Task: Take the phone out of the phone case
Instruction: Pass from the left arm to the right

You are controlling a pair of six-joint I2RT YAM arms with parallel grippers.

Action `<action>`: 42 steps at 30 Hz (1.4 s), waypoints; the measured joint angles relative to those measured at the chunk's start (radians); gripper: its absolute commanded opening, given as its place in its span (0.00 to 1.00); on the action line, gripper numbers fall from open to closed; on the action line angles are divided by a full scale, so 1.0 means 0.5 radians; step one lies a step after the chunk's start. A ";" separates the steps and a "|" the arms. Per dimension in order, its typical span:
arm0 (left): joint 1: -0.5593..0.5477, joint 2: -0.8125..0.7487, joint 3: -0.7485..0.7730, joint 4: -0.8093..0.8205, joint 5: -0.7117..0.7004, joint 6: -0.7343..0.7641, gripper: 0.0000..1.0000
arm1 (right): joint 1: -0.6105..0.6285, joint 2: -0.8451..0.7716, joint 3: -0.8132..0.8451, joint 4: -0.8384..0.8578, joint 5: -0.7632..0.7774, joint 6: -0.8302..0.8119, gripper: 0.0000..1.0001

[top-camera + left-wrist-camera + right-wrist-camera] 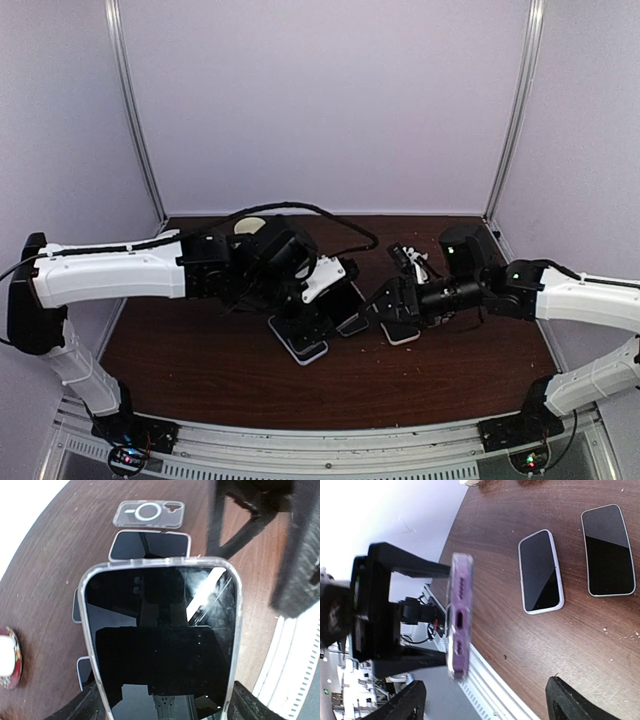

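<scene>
The phone case [237,620] is clear and the phone [160,630] sits fully inside it, with the dark screen facing the left wrist camera and the rim of the case closed around all the corners that show. The left gripper [165,707] holds this phone case by its two long sides, the fingers [85,705] pressed close on it, above the surface [60,555] and not touching it.

Beyond the top end of the phone case, a bare phone [150,545] lies flat, and just behind it lies an empty clear case [149,514] with a round ring on its back and nothing in it. Two more phones are partly hidden under the left side of the phone case.

The right gripper [487,705] faces the bottom end of the phone case, where the port shows. Its fingers [570,705] are spread wide with nothing between them, and there is free air between them and the phone case.

The front rail [287,650] of the surface runs along the right side of the phone case. Bare wood lies to its left.
</scene>
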 measured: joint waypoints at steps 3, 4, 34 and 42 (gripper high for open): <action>-0.024 0.031 0.047 -0.005 0.005 0.040 0.56 | 0.000 -0.021 0.000 0.052 -0.013 0.098 0.79; -0.027 0.041 0.053 -0.002 0.005 0.047 0.56 | 0.000 -0.028 -0.001 0.068 -0.016 0.121 0.76; -0.079 0.097 0.086 0.008 -0.005 0.077 0.50 | 0.014 0.044 -0.089 0.372 -0.008 0.417 0.43; -0.090 0.097 0.086 0.018 -0.013 0.077 0.49 | 0.039 0.121 -0.089 0.418 0.002 0.418 0.30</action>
